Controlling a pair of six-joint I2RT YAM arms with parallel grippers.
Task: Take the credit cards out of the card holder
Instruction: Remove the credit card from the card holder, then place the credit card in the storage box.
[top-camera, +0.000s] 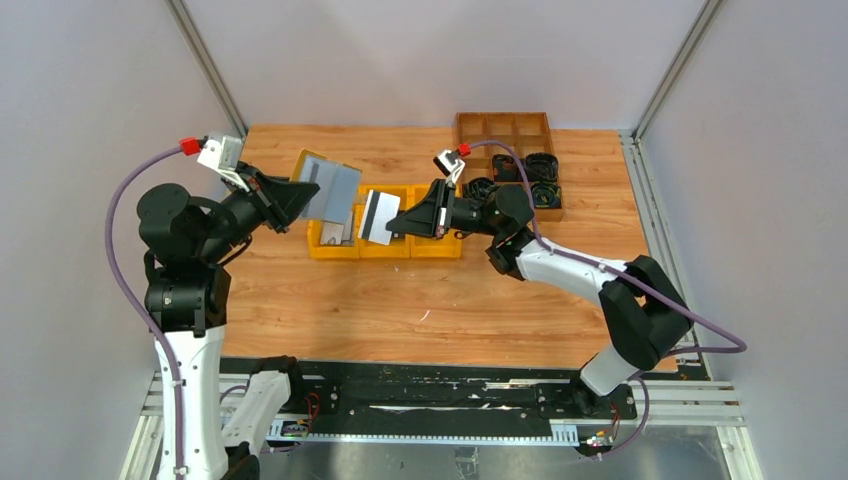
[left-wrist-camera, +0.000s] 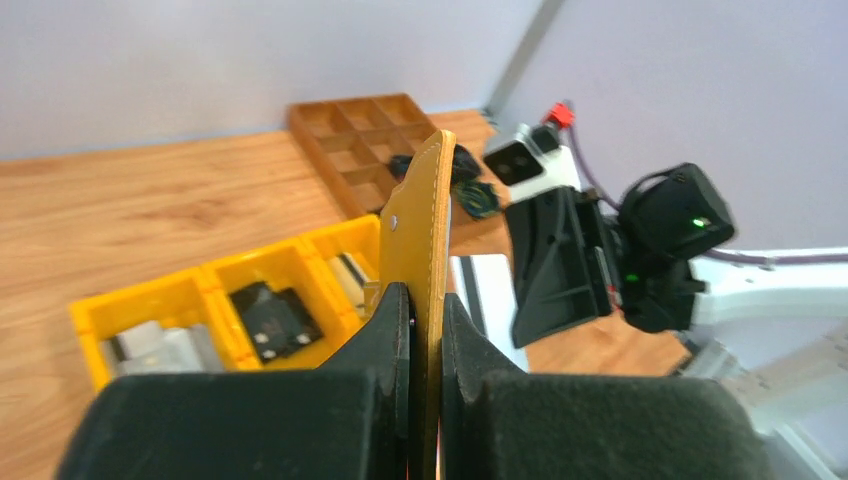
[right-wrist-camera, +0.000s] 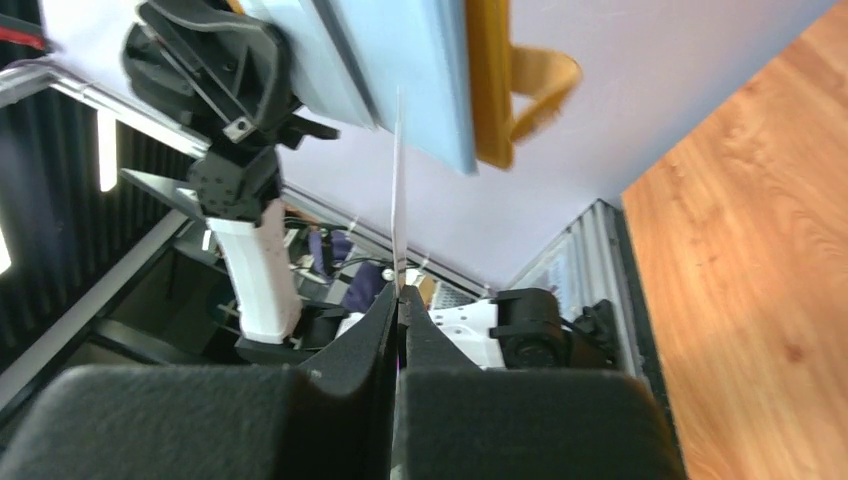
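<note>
My left gripper (top-camera: 300, 197) is shut on the card holder (top-camera: 331, 190), a mustard-tan wallet with a silver-grey face, held up in the air over the yellow bins. In the left wrist view the holder (left-wrist-camera: 432, 220) stands edge-on between the jaws of that gripper (left-wrist-camera: 427, 310). My right gripper (top-camera: 397, 222) is shut on a white credit card (top-camera: 378, 216) with a black stripe, right beside the holder's right edge. Seen from the right wrist, that card (right-wrist-camera: 397, 180) is a thin edge rising from my right gripper (right-wrist-camera: 399, 300) toward the holder (right-wrist-camera: 420, 60). Whether they touch is unclear.
A row of yellow bins (top-camera: 436, 250) lies under both grippers, holding a silver-grey card (left-wrist-camera: 160, 345) and a black card (left-wrist-camera: 270, 318). A brown divided tray (top-camera: 505, 130) stands at the back right with black items (top-camera: 530, 180) in its near cells.
</note>
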